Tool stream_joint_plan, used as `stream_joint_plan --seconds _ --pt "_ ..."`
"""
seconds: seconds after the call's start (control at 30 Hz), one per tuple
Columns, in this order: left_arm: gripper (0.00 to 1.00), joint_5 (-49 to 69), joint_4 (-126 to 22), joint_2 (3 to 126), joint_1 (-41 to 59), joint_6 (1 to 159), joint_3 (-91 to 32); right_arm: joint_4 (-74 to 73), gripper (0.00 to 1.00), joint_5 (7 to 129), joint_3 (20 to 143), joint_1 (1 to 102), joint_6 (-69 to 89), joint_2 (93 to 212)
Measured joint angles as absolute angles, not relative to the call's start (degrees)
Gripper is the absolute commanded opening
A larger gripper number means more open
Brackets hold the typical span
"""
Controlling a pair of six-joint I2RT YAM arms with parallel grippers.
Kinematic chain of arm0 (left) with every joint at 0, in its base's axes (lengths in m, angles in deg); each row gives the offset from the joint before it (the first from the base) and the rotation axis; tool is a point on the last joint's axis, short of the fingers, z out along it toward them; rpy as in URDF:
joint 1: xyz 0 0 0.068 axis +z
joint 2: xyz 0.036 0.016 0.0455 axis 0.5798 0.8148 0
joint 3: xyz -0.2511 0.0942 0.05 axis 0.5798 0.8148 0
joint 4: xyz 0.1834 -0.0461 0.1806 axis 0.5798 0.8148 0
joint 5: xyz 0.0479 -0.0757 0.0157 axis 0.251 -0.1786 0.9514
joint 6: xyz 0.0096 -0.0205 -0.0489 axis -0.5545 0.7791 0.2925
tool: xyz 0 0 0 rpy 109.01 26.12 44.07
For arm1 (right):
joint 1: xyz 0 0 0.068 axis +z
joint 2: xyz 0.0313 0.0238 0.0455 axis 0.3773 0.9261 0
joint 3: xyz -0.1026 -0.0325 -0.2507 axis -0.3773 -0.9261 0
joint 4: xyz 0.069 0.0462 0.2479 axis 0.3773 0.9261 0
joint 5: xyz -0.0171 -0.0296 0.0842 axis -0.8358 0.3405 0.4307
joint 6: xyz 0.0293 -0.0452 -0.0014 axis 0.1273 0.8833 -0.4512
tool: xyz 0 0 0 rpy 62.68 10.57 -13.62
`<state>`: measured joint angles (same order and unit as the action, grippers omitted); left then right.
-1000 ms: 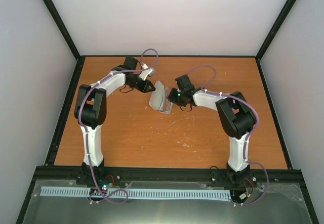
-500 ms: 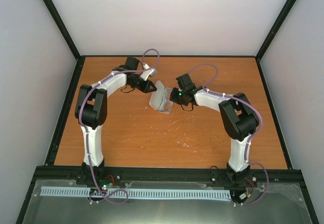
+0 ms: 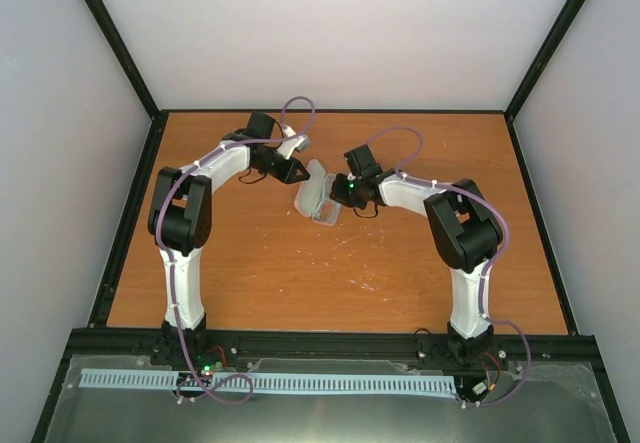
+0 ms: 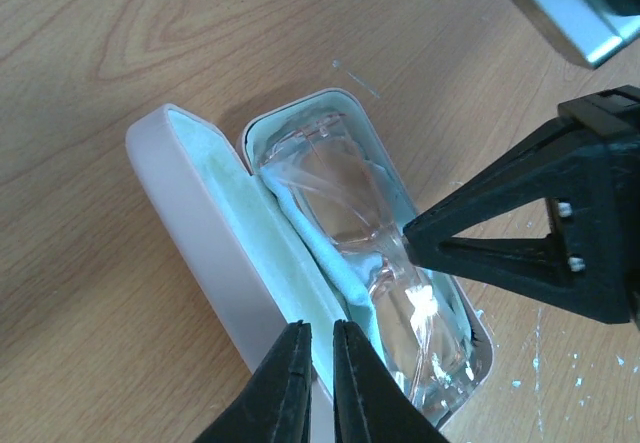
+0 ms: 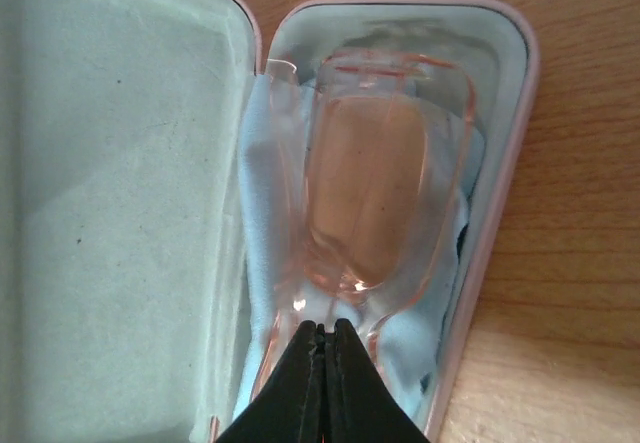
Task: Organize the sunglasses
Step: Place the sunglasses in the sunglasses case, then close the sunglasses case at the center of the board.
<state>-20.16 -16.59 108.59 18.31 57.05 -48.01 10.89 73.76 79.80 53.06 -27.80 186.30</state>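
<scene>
The thin sunglasses [image 5: 365, 183] in the pink case [image 5: 120, 213] were judged fragile, best taken at the bridge, where the right end effector [image 5: 323, 338] was pressed together.

Sunglasses [image 5: 370, 183] in the case [image 5: 512, 163] – on the cloth [image 5: 252, 263]

Pink case [image 4: 200, 248], translucent reddish-pink sunglasses [image 5: 365, 193], light-blue cloth [image 5: 262, 228], orange wood-grain table [image 4: 100, 43]

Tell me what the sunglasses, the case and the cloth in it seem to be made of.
The sunglasses: likely clear pinkish plastic, glossy; the cloth shows through the lens, with glints. The case: hard pale-pink shell, material unclear, smooth and matte; pale felt-like lining. The cloth: soft light-blue fabric, creased.
</scene>
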Motion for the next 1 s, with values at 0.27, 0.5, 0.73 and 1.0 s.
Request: stream_joint_plan --seconds 0.27,0.5,0.73,1.0 --pt "0.10 -20.1 -16.8 108.5 18.3 57.1 -48.0 11.7 0.03 74.1 81.0 53.0 -26.9 187.6" --pt "0.10 -20.1 -16.9 108.3 18.3 57.0 -48.0 12.6 0.03 70.6 76.0 52.3 -26.3 180.2" --pt "0.10 -20.1 -16.9 107.9 18.3 57.0 -48.0 12.8 0.03 70.1 76.3 51.8 -26.3 179.7" --pt "0.10 -19.7 -16.9 107.7 18.3 57.0 -48.0 14.5 0.03 71.3 79.3 51.8 -26.1 184.7"
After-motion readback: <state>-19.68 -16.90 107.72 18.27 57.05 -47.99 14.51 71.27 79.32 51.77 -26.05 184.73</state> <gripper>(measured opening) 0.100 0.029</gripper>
